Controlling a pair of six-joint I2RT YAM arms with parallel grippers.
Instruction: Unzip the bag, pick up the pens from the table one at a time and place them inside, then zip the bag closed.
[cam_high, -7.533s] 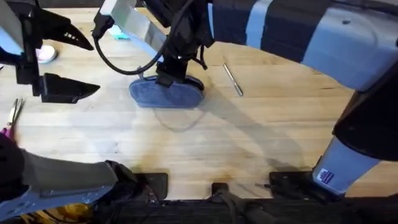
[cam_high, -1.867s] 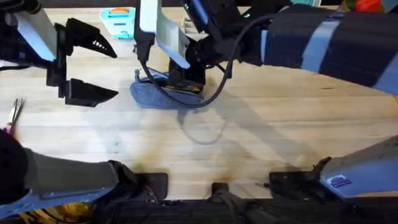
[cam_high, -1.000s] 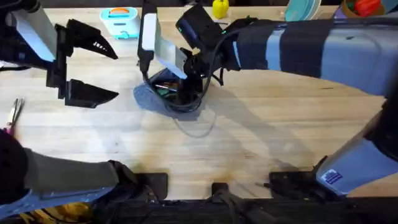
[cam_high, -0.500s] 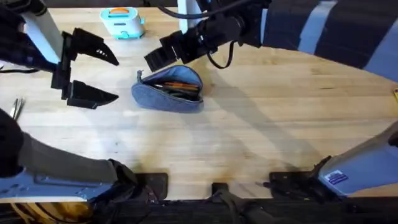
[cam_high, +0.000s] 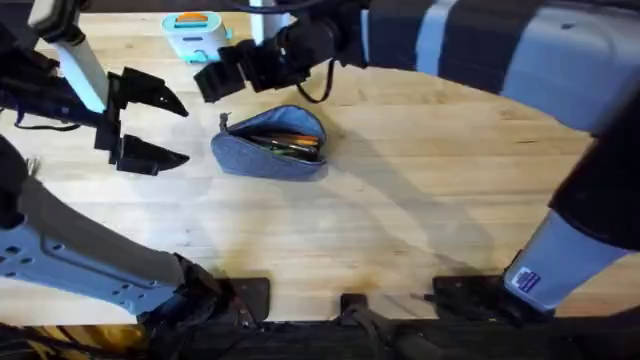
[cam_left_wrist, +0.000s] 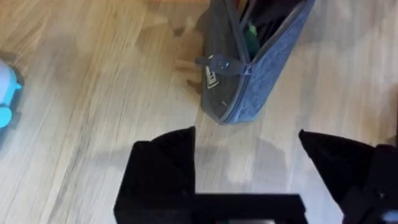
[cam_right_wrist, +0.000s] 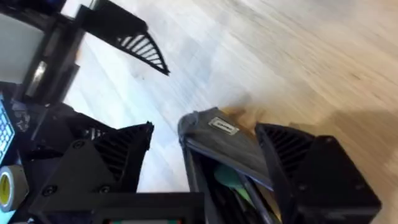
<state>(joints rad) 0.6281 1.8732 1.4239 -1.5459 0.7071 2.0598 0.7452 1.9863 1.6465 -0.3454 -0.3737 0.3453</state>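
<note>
Bag (cam_high: 270, 143): lying unzipped on the desk (cam_high: 420, 200), mouth gaping, orange and green items showing inside.
Right gripper (cam_high: 232, 72): now hovering just behind the bag's left end, having drawn back leftward since half a second ago; jaws standing open, holding nothing.
Left gripper (cam_high: 150, 122): waiting left of the bag, jaws spread wide, much as before.

Both arms are chunky grey-and-black tubes, the right one banded light blue-grey with a small blue-striped sticker near its base. Each pincer (cam_high: 143, 122) is matte black with wedge-shaped fingers (cam_right_wrist: 134, 37), ribbed inside. Black cable loops off the right pincer (cam_high: 232, 75).
</note>
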